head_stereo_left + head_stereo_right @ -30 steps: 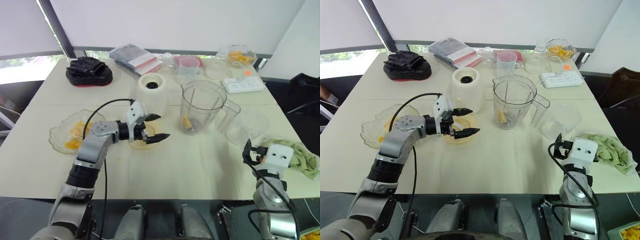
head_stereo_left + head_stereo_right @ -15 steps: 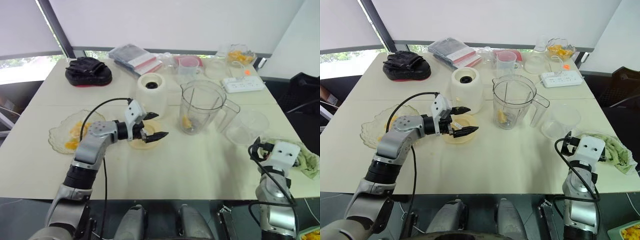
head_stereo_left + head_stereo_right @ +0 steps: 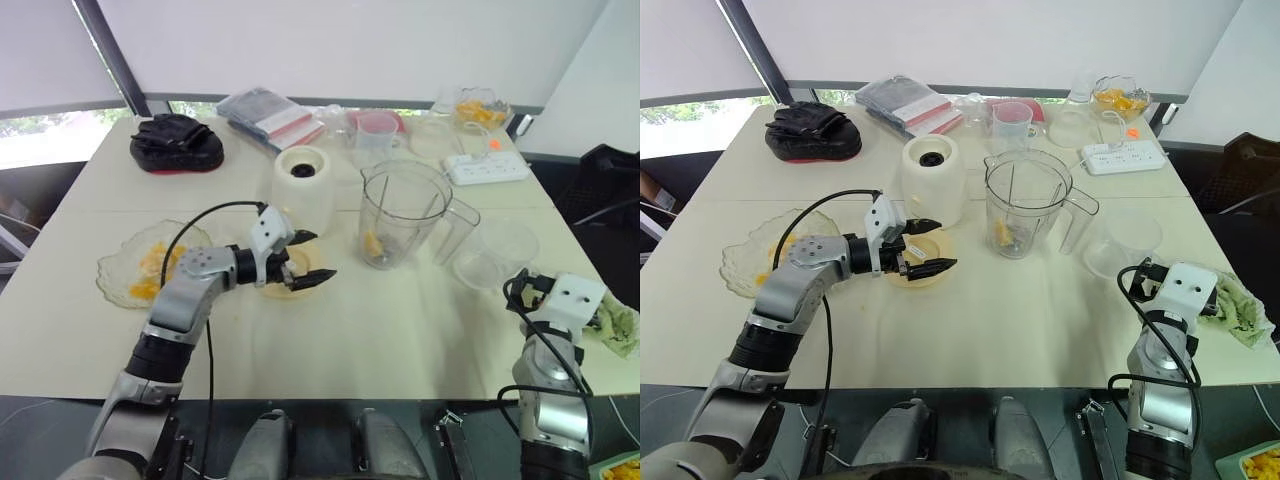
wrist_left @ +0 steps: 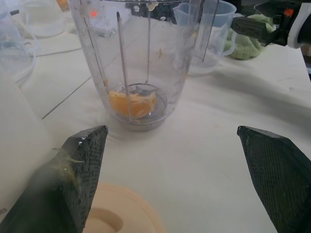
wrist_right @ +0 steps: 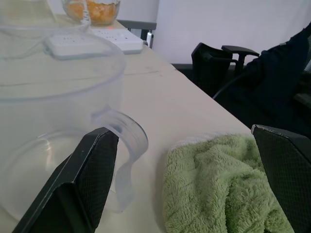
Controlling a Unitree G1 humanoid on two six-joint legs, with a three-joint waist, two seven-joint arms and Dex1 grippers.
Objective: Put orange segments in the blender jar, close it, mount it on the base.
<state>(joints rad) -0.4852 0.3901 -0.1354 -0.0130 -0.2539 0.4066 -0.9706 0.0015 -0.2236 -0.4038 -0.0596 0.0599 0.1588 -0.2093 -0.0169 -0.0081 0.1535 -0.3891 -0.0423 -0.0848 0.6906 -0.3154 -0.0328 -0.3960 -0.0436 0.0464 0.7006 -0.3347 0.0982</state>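
Left hand [image 3: 320, 255], spread wide, over round peach lid [image 4: 126, 204]; white cylindrical blender base [image 3: 303, 185] at 12 o'clock, clear plastic blender jar [image 3: 400, 215] at 2 o'clock. Right hand [image 5: 180, 131] spread wide.

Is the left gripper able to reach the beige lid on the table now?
Probably yes: the left gripper is open just over the beige lid, nothing lies between them, and the blender jar stands clear beside it.
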